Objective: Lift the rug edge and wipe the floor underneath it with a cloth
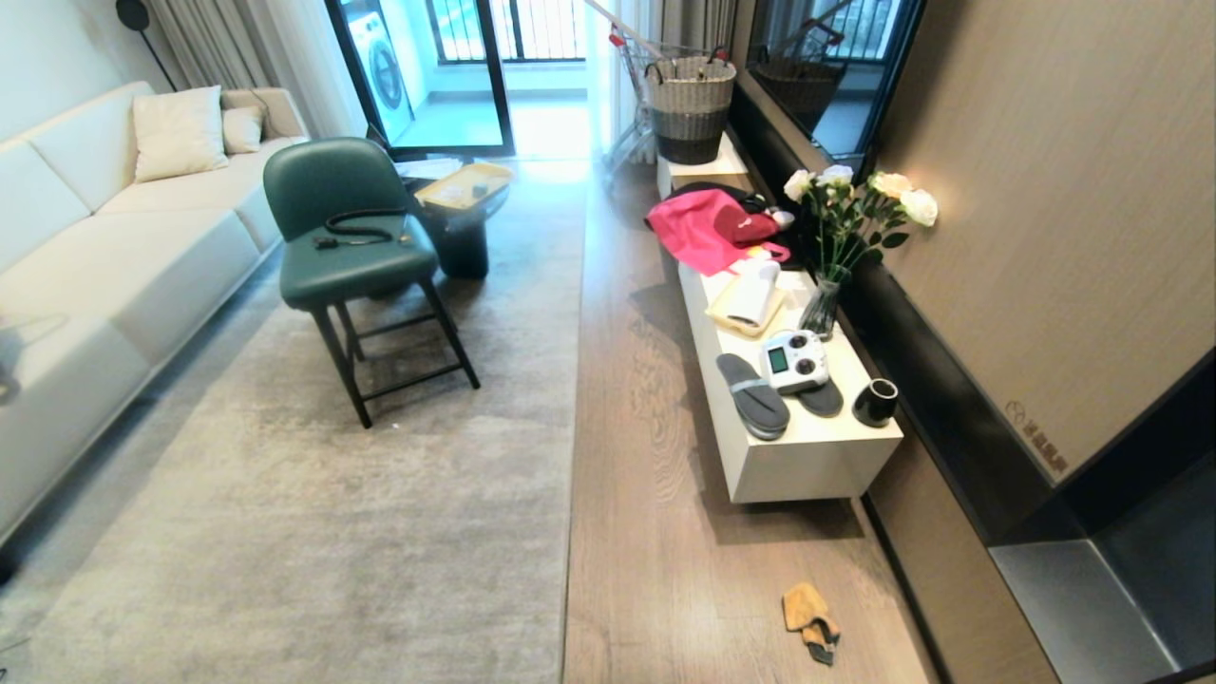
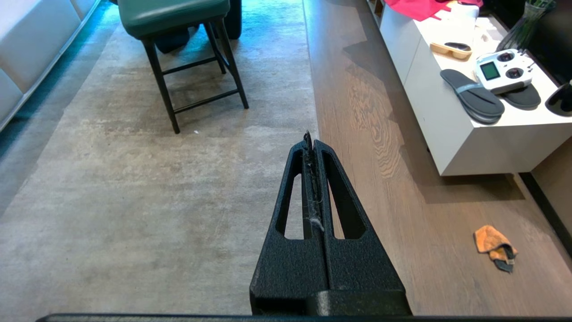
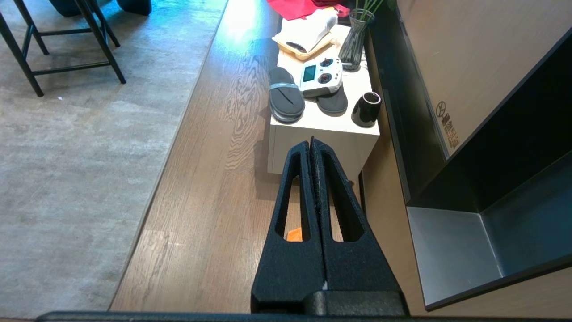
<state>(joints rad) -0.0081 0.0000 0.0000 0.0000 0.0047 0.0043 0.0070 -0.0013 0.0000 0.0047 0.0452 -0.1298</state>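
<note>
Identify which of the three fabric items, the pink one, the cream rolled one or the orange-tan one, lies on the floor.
The orange-tan cloth lies on the floor; the pink fabric and cream rolled towel rest on the white cabinet.

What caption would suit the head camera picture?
Living room before cleaning: orange cloth lies on wood floor beside the flat grey rug edge.

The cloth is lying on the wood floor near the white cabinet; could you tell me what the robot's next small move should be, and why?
Probably lower the right gripper toward the cloth and open it. Both grippers are shut and empty, the rug edge lies flat, and the cloth sits on the floor on the robot's right.
</note>
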